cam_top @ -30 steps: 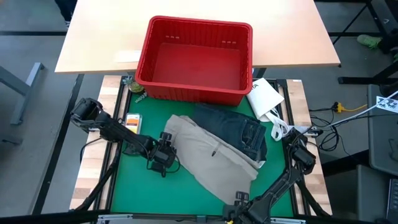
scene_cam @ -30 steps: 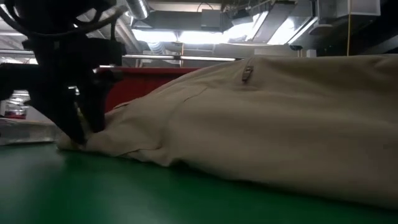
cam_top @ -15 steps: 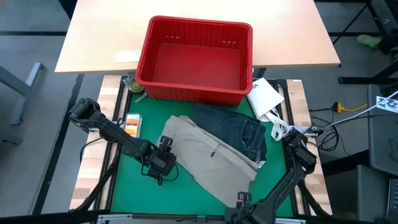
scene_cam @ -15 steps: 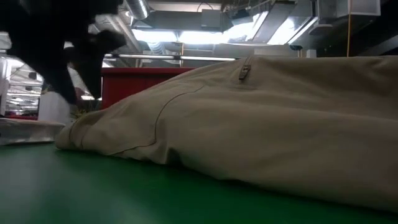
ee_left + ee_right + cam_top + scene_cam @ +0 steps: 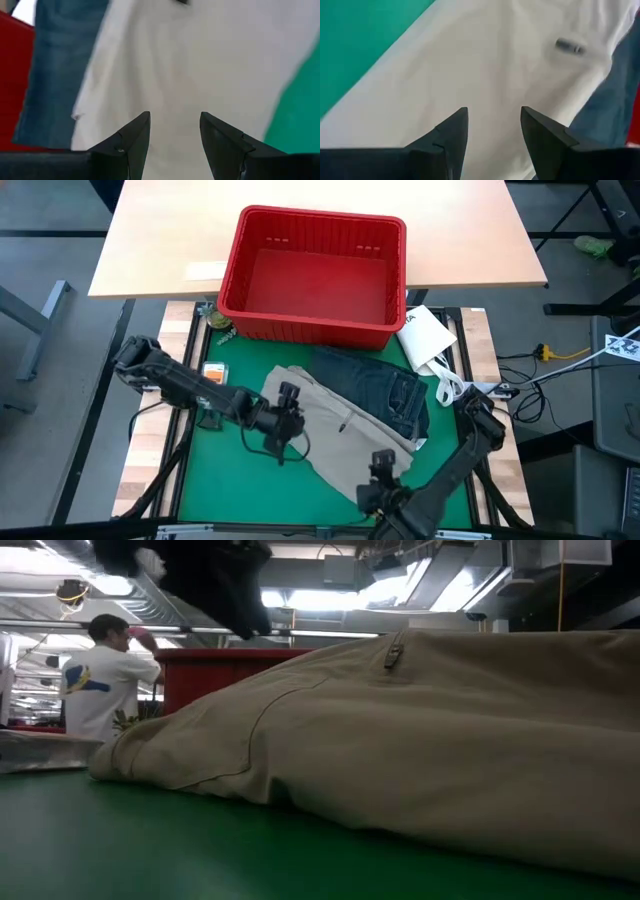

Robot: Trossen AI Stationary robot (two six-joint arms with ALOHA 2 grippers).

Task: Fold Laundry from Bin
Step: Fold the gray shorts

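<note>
The left gripper is hovering, jaws spread and empty, over the upper end of the khaki trousers; the right gripper, likewise spread, is hanging over their lower end; the trousers are lying diagonally on the green worktop, overlapping the jeans, below the empty red bin.

The khaki trousers and the jeans cover the middle of the green mat, leaving bare green along its left and near edges. The red bin blocks the far side; its inside stands open from above.
</note>
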